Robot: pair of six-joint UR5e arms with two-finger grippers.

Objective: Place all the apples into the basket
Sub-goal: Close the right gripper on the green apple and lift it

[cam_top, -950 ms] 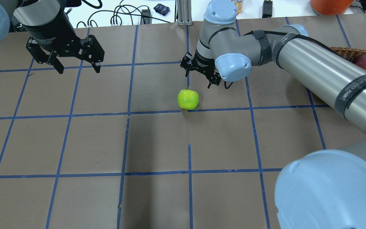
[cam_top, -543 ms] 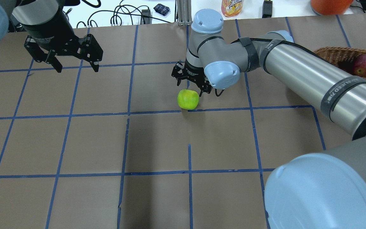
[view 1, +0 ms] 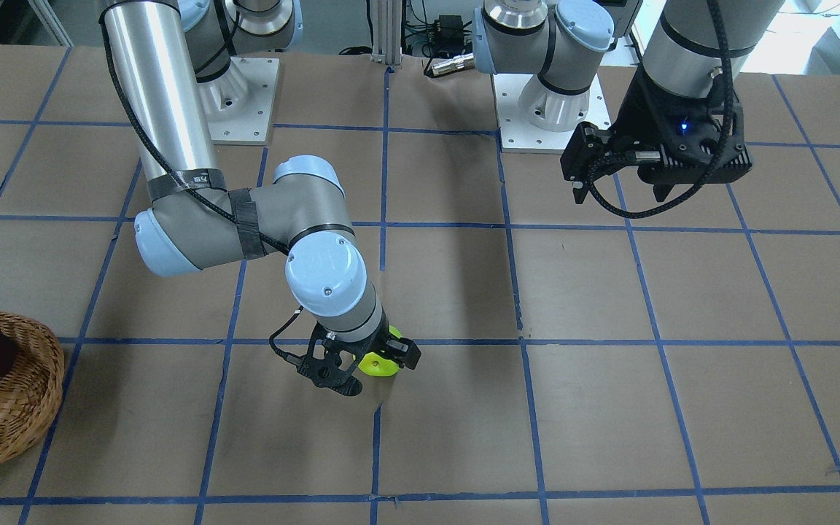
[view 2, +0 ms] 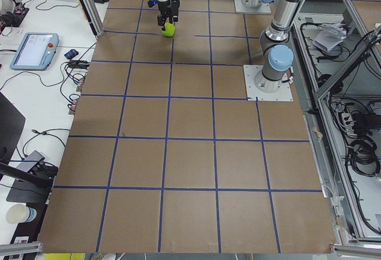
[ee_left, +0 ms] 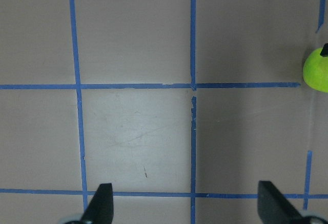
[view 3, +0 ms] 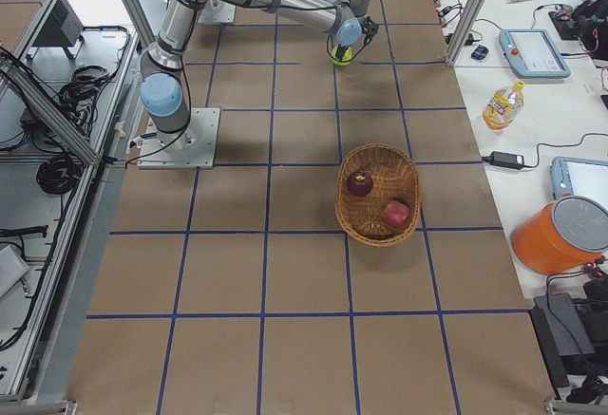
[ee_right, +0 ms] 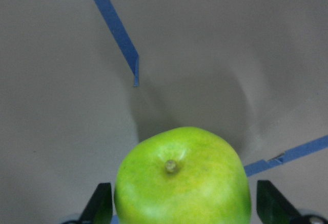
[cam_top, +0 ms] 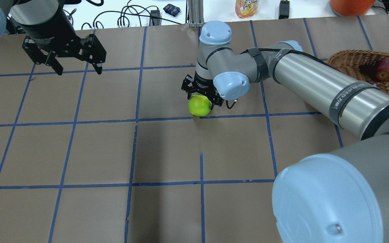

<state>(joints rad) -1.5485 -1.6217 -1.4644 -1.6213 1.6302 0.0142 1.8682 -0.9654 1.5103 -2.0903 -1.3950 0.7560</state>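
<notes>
The yellow-green apple [cam_top: 199,105] lies on the brown table near the middle; it also shows in the front view [view 1: 378,362] and the right wrist view [ee_right: 182,180]. My right gripper [cam_top: 201,97] is open and lowered over it, one finger on each side of the apple, fingers [ee_right: 101,203] close to its skin. The wicker basket [cam_top: 348,58] stands at the far right and holds a pinkish-red apple [cam_top: 387,68] and a dark maroon apple [view 3: 359,183]. My left gripper [cam_top: 77,67] hangs open and empty above the far left; the green apple sits at its view's right edge [ee_left: 316,71].
An orange bucket [cam_top: 349,6], a drink bottle [cam_top: 247,7] and cables lie on the white bench beyond the table's far edge. My right arm's long forearm [cam_top: 316,81] stretches between the basket and the green apple.
My right gripper has moved left and down from beside the green apple to over it, fingers now on either side. The left gripper has drifted slightly left and away.
</notes>
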